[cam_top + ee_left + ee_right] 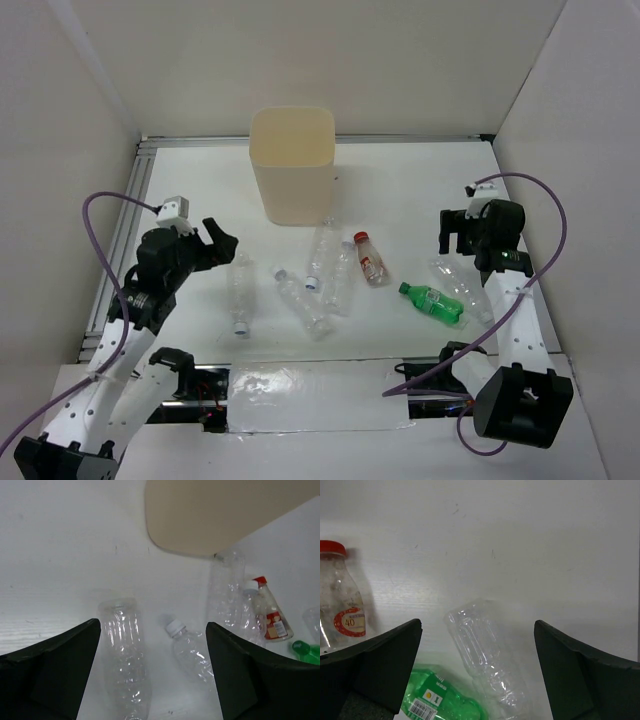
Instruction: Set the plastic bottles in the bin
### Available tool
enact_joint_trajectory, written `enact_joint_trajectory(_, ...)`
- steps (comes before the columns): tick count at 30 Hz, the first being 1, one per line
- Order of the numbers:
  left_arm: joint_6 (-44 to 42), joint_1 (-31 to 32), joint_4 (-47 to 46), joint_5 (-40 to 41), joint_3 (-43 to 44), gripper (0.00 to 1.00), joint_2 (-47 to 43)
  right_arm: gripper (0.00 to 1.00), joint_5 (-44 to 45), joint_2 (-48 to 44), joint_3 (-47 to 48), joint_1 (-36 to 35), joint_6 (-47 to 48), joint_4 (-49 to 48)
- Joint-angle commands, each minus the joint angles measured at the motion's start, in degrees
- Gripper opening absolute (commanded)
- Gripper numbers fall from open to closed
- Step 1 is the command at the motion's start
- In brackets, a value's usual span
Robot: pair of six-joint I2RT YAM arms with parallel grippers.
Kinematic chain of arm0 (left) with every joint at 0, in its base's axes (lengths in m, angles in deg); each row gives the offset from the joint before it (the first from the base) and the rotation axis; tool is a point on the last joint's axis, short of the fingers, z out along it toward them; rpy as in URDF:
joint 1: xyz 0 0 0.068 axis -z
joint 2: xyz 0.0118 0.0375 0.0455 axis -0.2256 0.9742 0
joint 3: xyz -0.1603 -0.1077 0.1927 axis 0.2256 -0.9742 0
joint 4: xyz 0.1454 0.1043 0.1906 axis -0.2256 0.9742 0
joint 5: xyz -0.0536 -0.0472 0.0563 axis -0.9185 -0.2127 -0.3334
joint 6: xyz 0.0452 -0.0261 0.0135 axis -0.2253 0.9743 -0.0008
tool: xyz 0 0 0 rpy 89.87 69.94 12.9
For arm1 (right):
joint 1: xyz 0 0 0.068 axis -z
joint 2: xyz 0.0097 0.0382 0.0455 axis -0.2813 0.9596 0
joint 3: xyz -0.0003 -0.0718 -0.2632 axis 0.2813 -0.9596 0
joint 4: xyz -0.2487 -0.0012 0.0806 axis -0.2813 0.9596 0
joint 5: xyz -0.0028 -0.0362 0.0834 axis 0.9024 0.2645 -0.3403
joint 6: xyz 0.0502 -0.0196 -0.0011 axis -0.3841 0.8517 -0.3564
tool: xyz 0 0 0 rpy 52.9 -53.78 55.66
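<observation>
Jaws on both arms gape empty above the plastic bottles (303, 302) lying on the table (400, 180) before the bin (291, 165), so picking seems unstarted; next, lower and close on one.

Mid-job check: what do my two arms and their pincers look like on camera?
The left arm and right arm have white perforated links with black joints. Each carries a purple cable. The left pincer and right pincer have broad, black, wedge-shaped fingers. A small white camera block sits behind the left one.
</observation>
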Motion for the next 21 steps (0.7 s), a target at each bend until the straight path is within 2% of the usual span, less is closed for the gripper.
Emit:
enact_joint_trajectory(1, 1.3, 0.2, 6.0, -4.8, 1.0, 0.99, 1.0, 1.0, 1.8, -0.6, 2.0, 0.0, 1.1, 4.6)
enact_joint_trajectory(9, 1.3, 1.9, 6.0, -4.8, 1.0, 0.99, 3.8, 1.0, -0.4, -1.2, 2.0, 0.0, 3.7, 6.0)
enact_joint_trajectory(13, 2.5, 2.5, 6.6, -3.2, 1.6, 0.97, 6.4, 0.98, -5.2, -1.2, 1.0, 0.0, 7.3, 8.1)
enact_joint_trajectory(14, 2.5, 3.1, 6.6, -3.2, 1.6, 0.93, 7.1, 0.84, -9.3, -1.2, 1.6, 0.0, 9.3, 8.7)
enact_joint_trajectory(15, 2.5, 3.8, 6.6, -2.7, 2.4, 0.79, 7.9, 0.32, -10.4, -1.2, 1.6, 0.0, 9.3, 8.7)
enact_joint_trajectory(16, 2.5, 3.9, 7.1, -2.2, 2.4, 0.73, 9.7, 0.23, -11.2, -1.2, 1.6, 0.0, 9.3, 8.2)
enact_joint_trajectory(17, 2.5, 4.6, 7.1, -1.6, 3.1, 0.68, 10.7, 0.23, -12.2, -1.7, 1.6, 0.0, 9.3, 8.2)
enact_joint_trajectory(18, 3.0, 5.8, 8.2, 0.1, 3.8, 0.64, 11.6, 0.28, -14.9, -1.7, 1.6, 0.0, 10.1, 8.2)
enact_joint_trajectory(19, 3.6, 6.4, 8.2, 1.2, 3.8, 0.64, 12.6, 0.57, -16.4, -1.7, 1.6, 0.0, 10.1, 8.7)
enact_joint_trajectory(20, 3.6, 6.9, 9.4, 2.3, 4.4, 0.66, 15.0, 0.7, -17.6, -1.7, 1.6, 0.0, 10.9, 8.7)
enact_joint_trajectory(21, 4.5, 8.2, 10.5, 4.7, 5.5, 0.72, 16.2, 0.78, -18.4, -1.7, 1.6, 0.0, 10.9, 8.7)
